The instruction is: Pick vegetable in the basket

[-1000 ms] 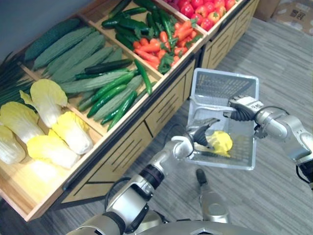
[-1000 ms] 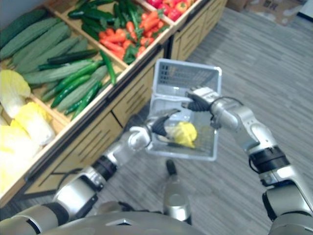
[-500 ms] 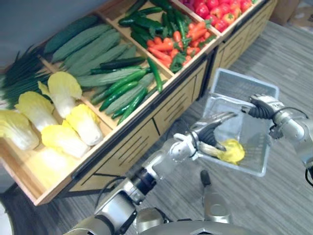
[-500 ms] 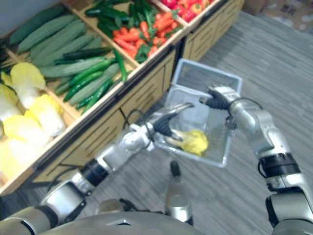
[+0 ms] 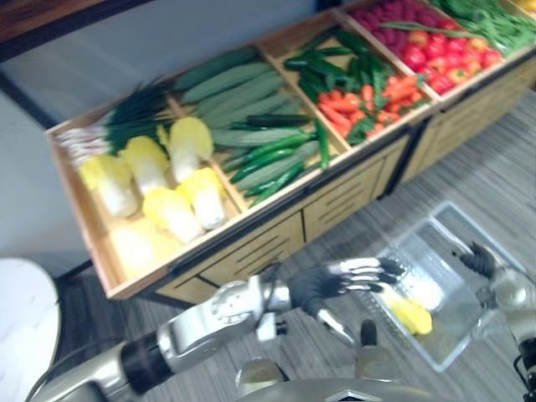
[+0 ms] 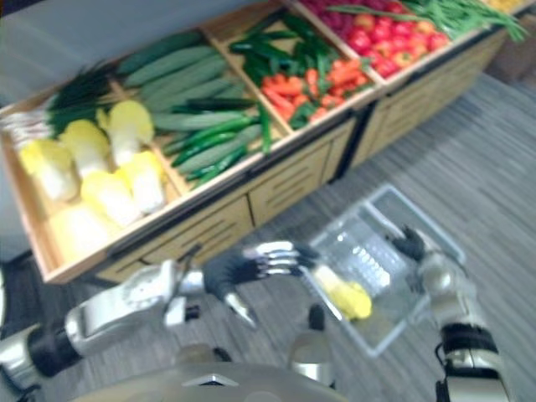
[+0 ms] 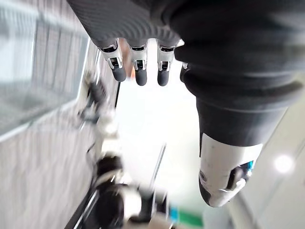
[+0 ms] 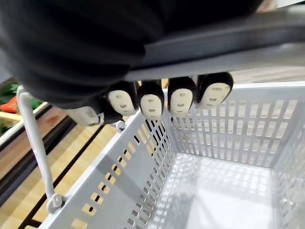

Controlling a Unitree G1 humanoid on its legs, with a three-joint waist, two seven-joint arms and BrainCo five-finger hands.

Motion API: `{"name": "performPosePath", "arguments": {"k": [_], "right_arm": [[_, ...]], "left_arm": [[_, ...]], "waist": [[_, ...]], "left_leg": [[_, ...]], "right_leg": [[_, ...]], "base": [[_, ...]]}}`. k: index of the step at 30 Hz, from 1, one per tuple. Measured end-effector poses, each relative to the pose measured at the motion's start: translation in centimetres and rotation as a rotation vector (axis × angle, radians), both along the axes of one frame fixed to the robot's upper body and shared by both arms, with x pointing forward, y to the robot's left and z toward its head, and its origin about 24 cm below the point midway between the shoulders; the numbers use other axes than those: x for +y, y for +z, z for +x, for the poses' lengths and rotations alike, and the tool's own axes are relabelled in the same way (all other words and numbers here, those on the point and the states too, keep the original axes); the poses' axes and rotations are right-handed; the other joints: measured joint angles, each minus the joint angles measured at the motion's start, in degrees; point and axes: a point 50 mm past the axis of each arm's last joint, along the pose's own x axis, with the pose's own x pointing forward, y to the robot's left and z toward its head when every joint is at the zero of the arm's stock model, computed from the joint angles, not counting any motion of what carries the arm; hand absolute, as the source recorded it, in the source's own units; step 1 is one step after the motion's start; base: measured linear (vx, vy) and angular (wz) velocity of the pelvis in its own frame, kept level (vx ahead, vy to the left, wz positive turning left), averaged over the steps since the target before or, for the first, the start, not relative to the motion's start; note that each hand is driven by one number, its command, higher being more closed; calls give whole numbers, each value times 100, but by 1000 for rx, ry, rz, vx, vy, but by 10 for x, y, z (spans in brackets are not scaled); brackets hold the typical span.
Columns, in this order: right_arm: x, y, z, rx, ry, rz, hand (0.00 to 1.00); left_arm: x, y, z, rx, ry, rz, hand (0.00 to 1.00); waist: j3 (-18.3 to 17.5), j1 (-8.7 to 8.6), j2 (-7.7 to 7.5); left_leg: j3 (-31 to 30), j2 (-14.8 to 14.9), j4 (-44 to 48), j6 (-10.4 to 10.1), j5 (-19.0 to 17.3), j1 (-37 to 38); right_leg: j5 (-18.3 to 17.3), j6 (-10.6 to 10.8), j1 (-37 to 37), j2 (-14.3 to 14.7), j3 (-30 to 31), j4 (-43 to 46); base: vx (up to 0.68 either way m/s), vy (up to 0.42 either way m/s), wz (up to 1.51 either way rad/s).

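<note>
A pale grey plastic basket (image 5: 452, 243) hangs low over the floor in front of the vegetable stand. A yellow leafy vegetable (image 5: 412, 316) lies in its near corner. My right hand (image 5: 481, 261) is at the basket's far side; the right wrist view shows its fingers (image 8: 143, 102) curled round the grey handle (image 8: 214, 47) above the meshed basket wall (image 8: 143, 162). My left hand (image 5: 343, 280) hovers beside the basket's near left edge with straight fingers. It holds nothing, as the left wrist view of the fingers (image 7: 138, 67) confirms.
A long wooden stand (image 5: 276, 243) with drawers holds yellow cabbages (image 5: 172, 205), green gourds and cucumbers (image 5: 268, 159), carrots (image 5: 368, 100) and red peppers (image 5: 435, 54). A white round surface (image 5: 21, 335) is at the lower left. Grey striped floor (image 5: 469, 176) lies around the basket.
The camera has swung, so the whole scene has shifted. My left hand has drawn back out of the basket, and the yellow vegetable stays inside. My right hand keeps hold of the handle.
</note>
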Motion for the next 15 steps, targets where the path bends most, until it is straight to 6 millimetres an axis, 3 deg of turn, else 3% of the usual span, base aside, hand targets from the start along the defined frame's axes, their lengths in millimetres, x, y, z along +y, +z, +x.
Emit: {"name": "performPosePath", "arguments": {"k": [2,3,4,7,11,13,15], "right_arm": [[6,-43,-43,80,-209,105,100],[7,-46,-47,85,-232,115,100],[10,-57,-62,99,-305,139,100],[8,-69,-81,137,-434,152,100],[8,-77,-97,137,-557,199,100],[11,-80,-102,128,-594,217,100],[12,-81,-104,120,-612,227,100]], "left_arm": [[34,2,10,3,329,-91,0],[37,2,12,1,366,-108,0],[47,0,19,-11,520,-170,0],[65,-13,34,38,898,-265,0],[93,-36,35,114,1172,-210,0],[129,-58,30,177,1438,-137,0],[150,-73,21,223,1593,-61,0]], "waist": [[-201,62,-194],[-238,84,-193],[-283,154,-312],[-337,250,-414],[-381,264,-478],[-403,273,-463],[-434,274,-465]], "left_leg": [[-479,-236,-415,16,279,-133],[-525,-269,-474,22,324,-146],[-684,-382,-678,53,473,-197],[-1043,-594,-1156,102,837,-206],[-1376,-683,-1631,160,1239,-179],[-1426,-684,-1830,161,1376,-138],[-1422,-688,-1956,153,1442,-83]], "right_leg": [[-109,-50,113,-130,-449,-45],[-109,-50,119,-145,-510,-60],[-107,-51,147,-195,-667,-137],[-108,-51,227,-260,-1031,-184],[-160,-106,286,-227,-1395,-174],[-204,-174,286,-187,-1466,-175],[-213,-185,289,-169,-1480,-176]], "base": [[35,-31,104],[41,-29,85],[59,-21,67],[29,-7,62],[9,-3,49],[-23,-1,14],[0,0,0]]}}
